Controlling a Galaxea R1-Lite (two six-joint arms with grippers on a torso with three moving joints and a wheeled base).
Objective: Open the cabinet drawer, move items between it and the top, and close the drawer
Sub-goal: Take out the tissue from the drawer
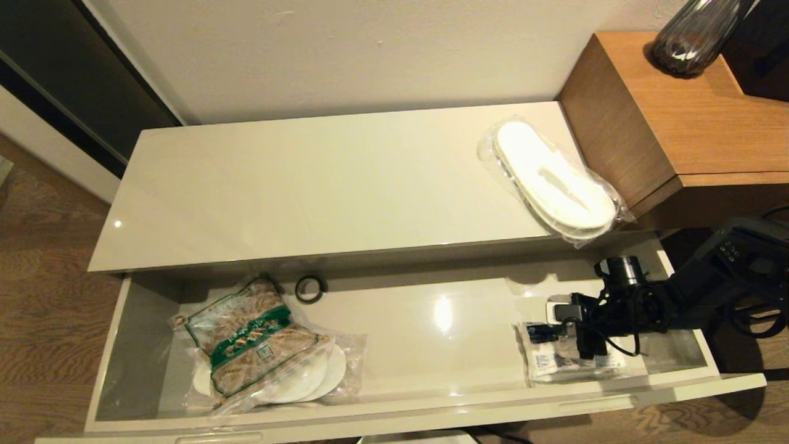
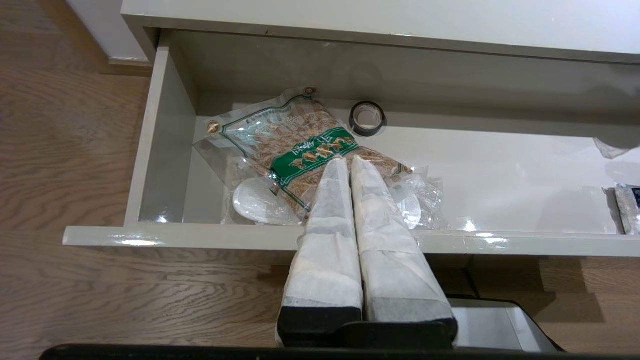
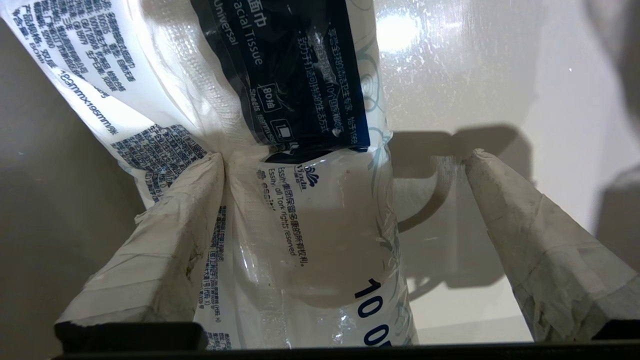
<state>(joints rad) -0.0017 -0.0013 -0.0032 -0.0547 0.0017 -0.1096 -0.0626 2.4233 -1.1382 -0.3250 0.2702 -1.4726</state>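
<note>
The right gripper's (image 3: 345, 165) 2 fingers (image 3: 165, 240) stand wide apart over the white packet with a dark blue label (image 3: 300, 165), one pressing its edge, the other clear of it. The packet lies at the right end of the open cabinet drawer (image 1: 616, 404). The left gripper's (image 2: 348, 161) fingers are pressed together near the drawer's left end. Wrapped slippers (image 1: 555, 182) lie on the top (image 1: 308, 185), far right.

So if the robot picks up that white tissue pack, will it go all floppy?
Probably a bit. The tissue pack has a soft, creased wrapper, so it may sag. It looks plump but full of tissues, so likely light. The shiny plastic could slip between the open right hand.
</note>
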